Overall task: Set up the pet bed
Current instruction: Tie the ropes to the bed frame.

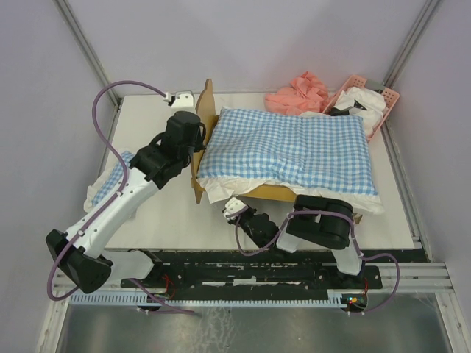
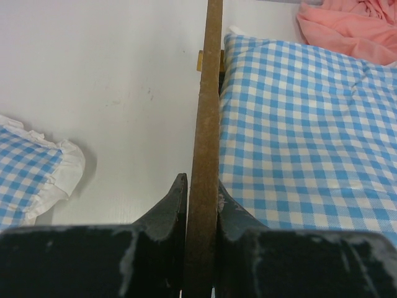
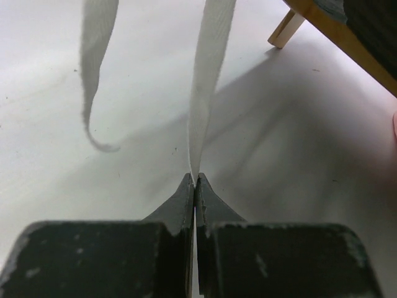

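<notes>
The pet bed's light-wood headboard (image 1: 202, 140) stands on edge at the left end of the frame. A large blue-and-white checked cushion (image 1: 294, 147) lies on the bed and hides its base. My left gripper (image 1: 194, 141) is shut on the headboard's top edge, which runs between its fingers in the left wrist view (image 2: 208, 124), with the cushion (image 2: 298, 124) to its right. My right gripper (image 1: 235, 208) sits low at the bed's near left corner. It is shut on a white cloth strap (image 3: 208, 93) that hangs from the cushion's edge.
A small checked frilled pillow (image 1: 110, 180) lies at the table's left, also in the left wrist view (image 2: 25, 167). A pink cloth (image 1: 298, 94) and a pink basket (image 1: 388, 94) sit at the back right. A second loose strap (image 3: 96, 62) and a bed leg (image 3: 286, 28) show near my right gripper.
</notes>
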You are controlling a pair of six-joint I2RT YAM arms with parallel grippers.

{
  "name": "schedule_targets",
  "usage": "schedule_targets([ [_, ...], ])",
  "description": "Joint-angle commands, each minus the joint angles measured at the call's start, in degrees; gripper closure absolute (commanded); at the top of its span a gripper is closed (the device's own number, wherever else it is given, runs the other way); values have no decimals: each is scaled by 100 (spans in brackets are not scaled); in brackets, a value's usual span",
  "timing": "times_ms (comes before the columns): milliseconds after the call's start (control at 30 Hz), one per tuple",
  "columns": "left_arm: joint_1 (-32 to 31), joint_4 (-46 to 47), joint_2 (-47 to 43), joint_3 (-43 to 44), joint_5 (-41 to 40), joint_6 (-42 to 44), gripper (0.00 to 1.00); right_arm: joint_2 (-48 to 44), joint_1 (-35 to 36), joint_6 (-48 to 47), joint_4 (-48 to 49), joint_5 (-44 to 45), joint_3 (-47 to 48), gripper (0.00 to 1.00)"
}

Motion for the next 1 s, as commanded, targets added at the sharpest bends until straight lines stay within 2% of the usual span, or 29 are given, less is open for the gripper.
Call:
schedule_targets([
  [0, 178, 1160, 60, -493, -691, -1870, 97, -232, 2, -16, 258, 46, -20, 98],
  [200, 244, 1892, -53, -1315, -750, -2028, 97, -607, 2, 603, -734, -99, 209, 98],
  [333, 361, 2109, 39, -1547, -628, -2264, 97, -295, 2, 681, -624, -184, 254, 98],
  [467, 431, 2221, 215, -1587, -531, -2384, 97, -179, 23, 626, -712, -820, 255, 98],
  [567, 433, 2269, 301, -1596, -457, -2401, 97, -279, 72, 645, -972, -935, 151, 98],
  [967, 451, 2680, 378, -2348, -10, -2593, 96, -1274, 82, 2126, -2941, -308, 301, 98],
])
